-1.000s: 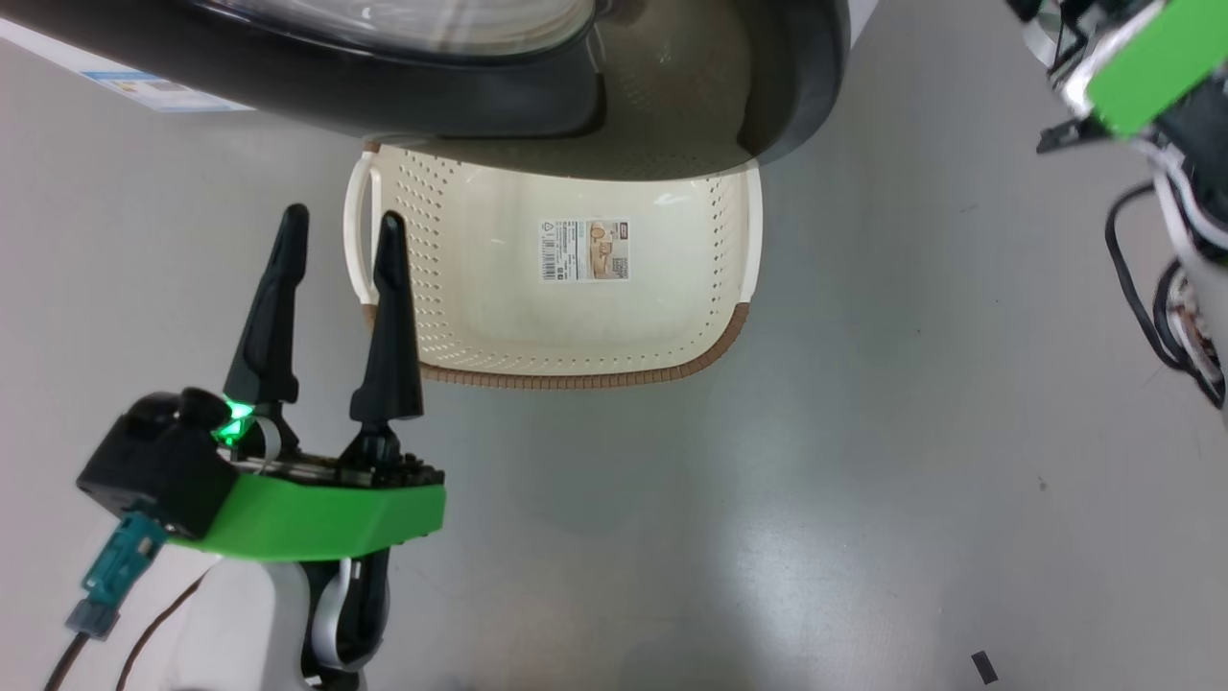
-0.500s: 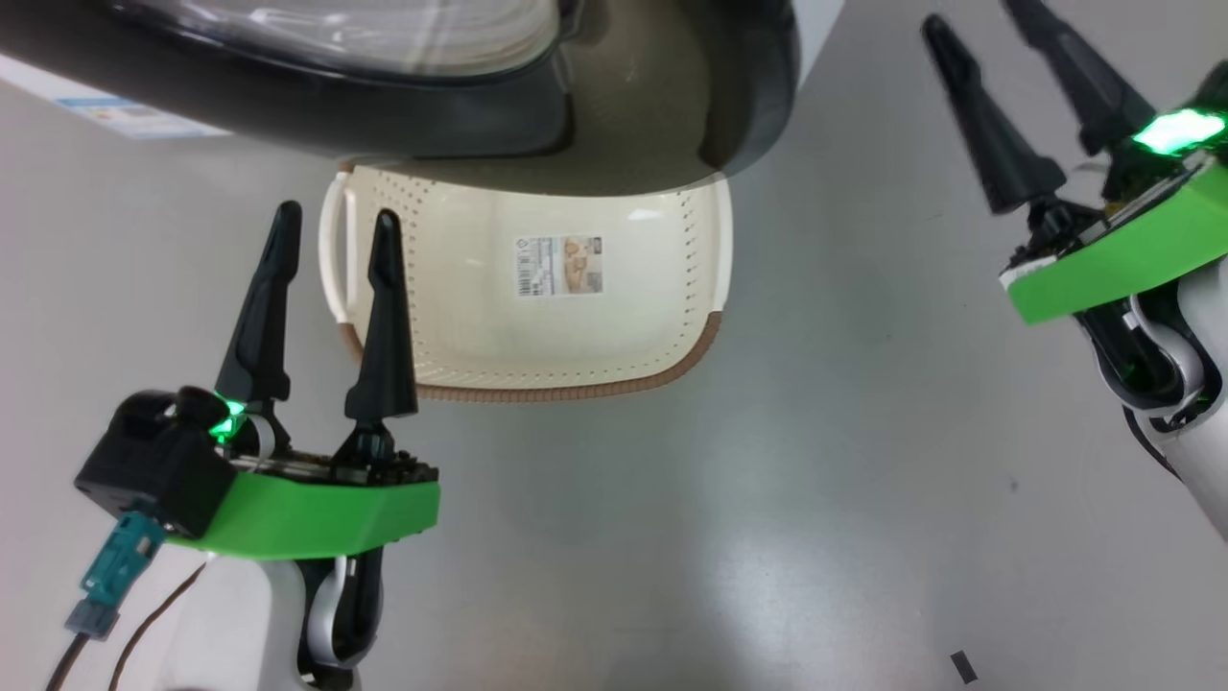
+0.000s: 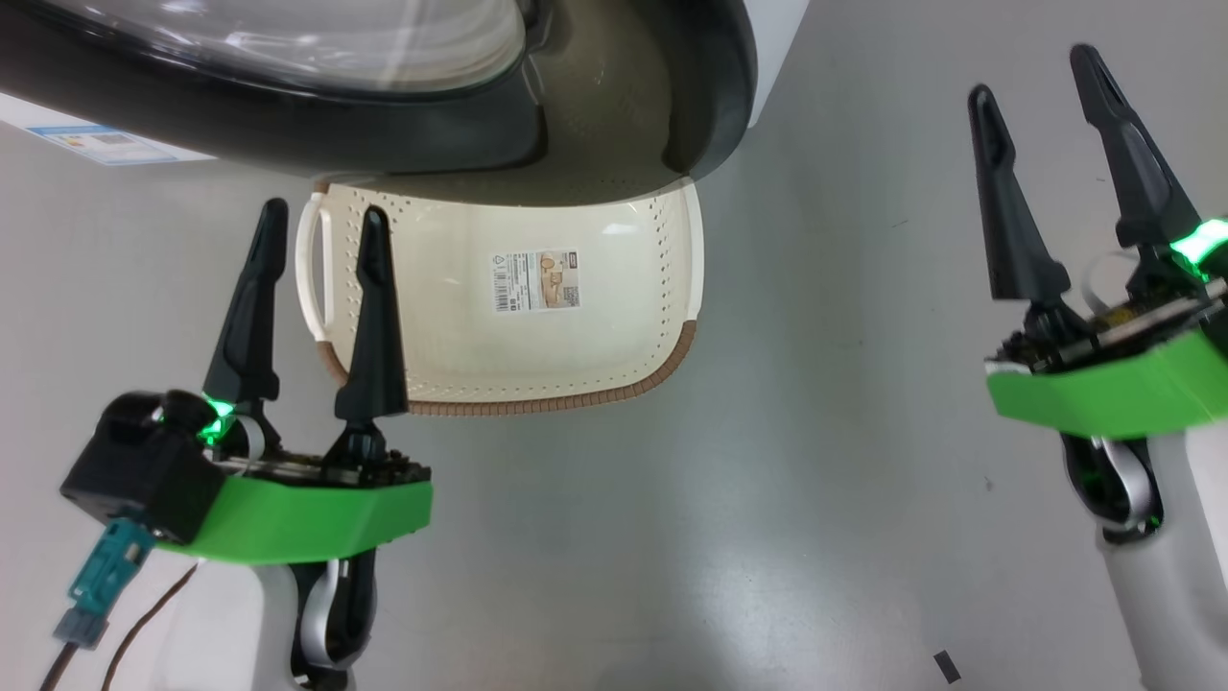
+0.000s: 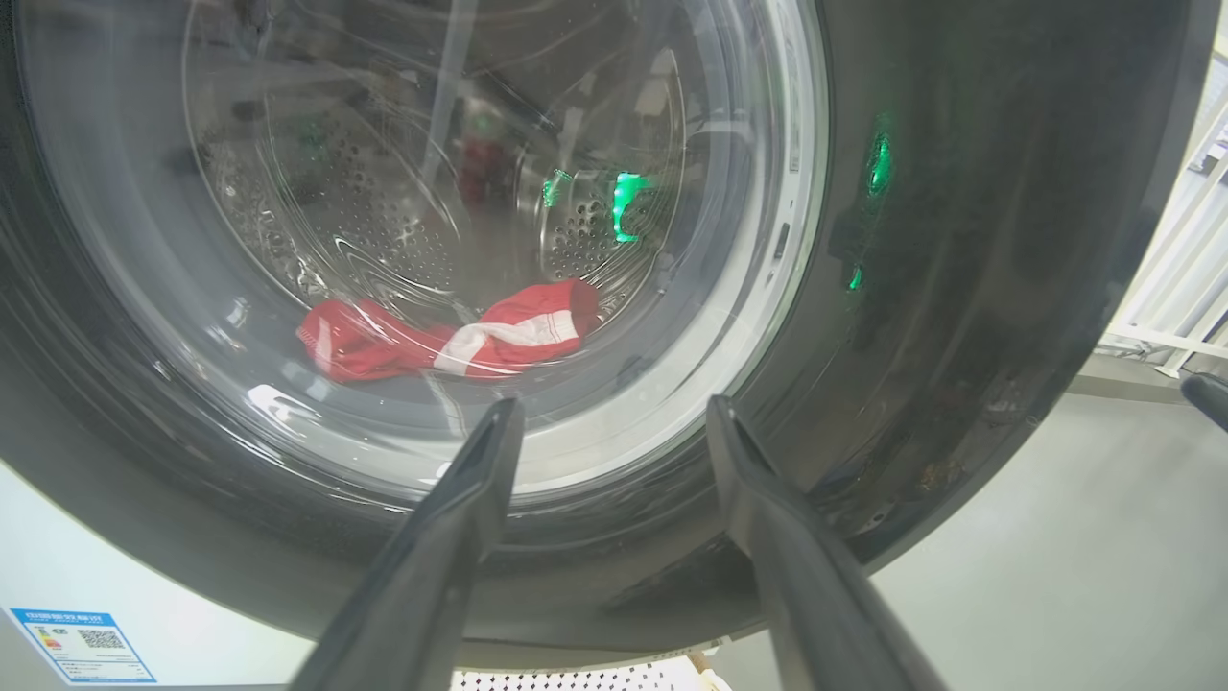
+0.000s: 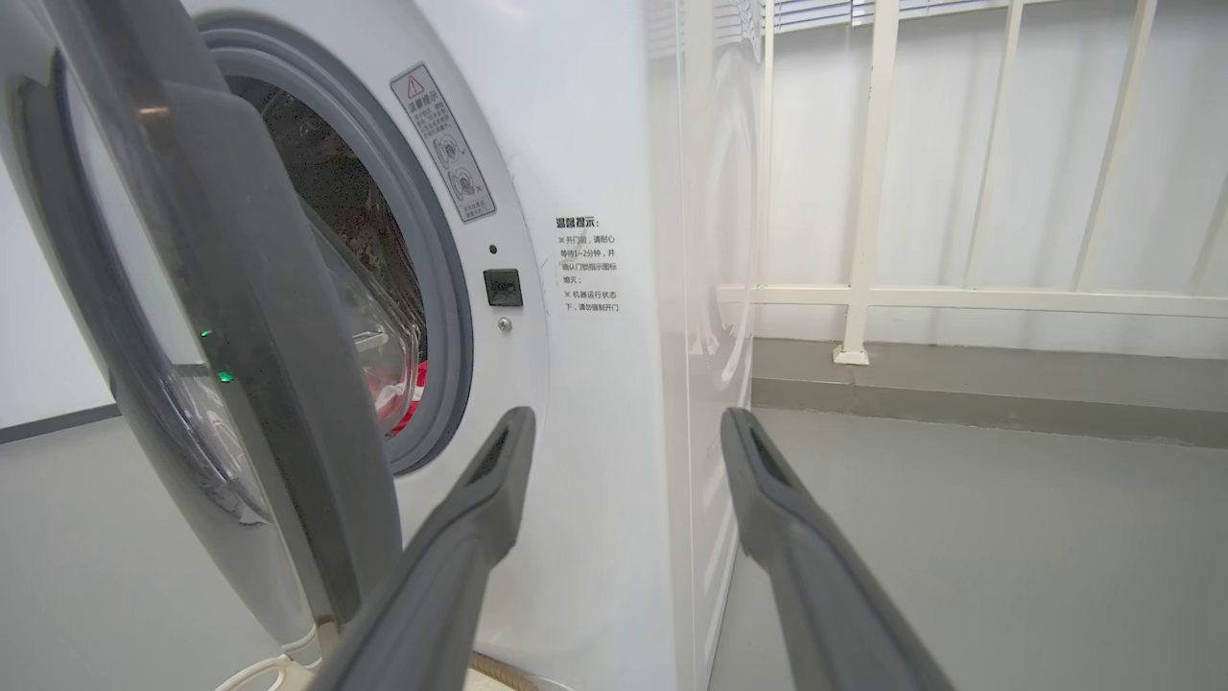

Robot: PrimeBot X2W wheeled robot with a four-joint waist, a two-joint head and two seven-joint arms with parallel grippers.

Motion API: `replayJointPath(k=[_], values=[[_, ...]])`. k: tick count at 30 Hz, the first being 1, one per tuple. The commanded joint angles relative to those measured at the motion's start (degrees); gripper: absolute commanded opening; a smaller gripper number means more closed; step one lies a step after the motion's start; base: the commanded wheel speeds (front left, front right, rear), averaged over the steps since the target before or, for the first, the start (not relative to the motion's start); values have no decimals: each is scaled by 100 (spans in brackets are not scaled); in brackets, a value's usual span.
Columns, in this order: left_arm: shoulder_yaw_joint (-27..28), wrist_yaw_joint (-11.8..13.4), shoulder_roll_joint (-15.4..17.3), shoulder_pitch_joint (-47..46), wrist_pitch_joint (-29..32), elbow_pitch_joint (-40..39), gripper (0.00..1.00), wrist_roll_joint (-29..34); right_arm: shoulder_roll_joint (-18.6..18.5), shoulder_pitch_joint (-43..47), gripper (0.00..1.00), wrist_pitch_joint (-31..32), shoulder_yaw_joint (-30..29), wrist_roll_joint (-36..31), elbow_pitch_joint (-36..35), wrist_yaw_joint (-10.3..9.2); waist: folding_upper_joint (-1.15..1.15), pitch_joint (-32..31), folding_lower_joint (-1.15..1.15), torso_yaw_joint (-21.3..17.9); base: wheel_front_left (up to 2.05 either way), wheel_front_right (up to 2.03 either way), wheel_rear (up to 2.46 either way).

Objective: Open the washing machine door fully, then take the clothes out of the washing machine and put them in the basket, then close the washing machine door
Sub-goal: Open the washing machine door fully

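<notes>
Here the basket lies lengthwise left-to-right, partly under the door

The right hand rose from the bottom edge, its two long dark fingers spread wide with nothing between them. Beyond them stood the white washing machine, seen at an angle. The washing machine door hung partly open at the left, its dark rim edge-on and closest to the camera. A grey rubber gasket ringed the opening, and a sliver of red clothes showed low inside. A warning sticker, a small black latch socket and some small printed text marked the front panel. To the right, white railings stood above a grey floor.
</notes>
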Motion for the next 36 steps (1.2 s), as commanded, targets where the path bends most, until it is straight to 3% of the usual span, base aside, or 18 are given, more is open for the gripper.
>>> replayJointPath(k=[1, 5, 14, 32, 33, 34, 35, 36], values=[[168, 3, 107, 72, -34, -170, 100, 74, 122, 258, 100, -28, -39, -111, -288, 36, 0, 10, 0, -7, 0, 0, 0], [166, 12, 107, 50, -34, -204, 100, 73, 330, 573, 100, -29, -342, -276, -721, 36, 0, 40, 0, -2, 0, 0, 0], [245, 47, 107, 80, -34, -270, 100, 84, 484, 1016, 100, -29, -355, -329, -833, 36, 0, 81, 0, -49, 0, 0, 0], [311, 19, 107, 39, -34, -237, 100, 116, 486, 1041, 100, -29, -276, -288, -874, 36, 0, 152, 0, -56, 0, 0, 0], [307, 23, 107, 42, -34, -237, 100, 118, 482, 1038, 83, -29, -257, -280, -867, 36, 0, 154, 0, -54, 0, 0, 0], [303, 27, 107, 46, -34, -237, 100, 120, 466, 1029, 49, -29, -212, -261, -836, 36, 0, 152, 0, -53, 0, 0, 0], [300, 32, 107, 50, -34, -239, 100, 123, 451, 1001, 39, -29, -178, -251, -822, 36, 0, 154, 0, -53, 0, 0, 0], [296, 36, 107, 54, -34, -240, 100, 128, 450, 971, 13, -29, -131, -179, -788, 36, 0, 156, 0, -54, 0, 0, 0]])
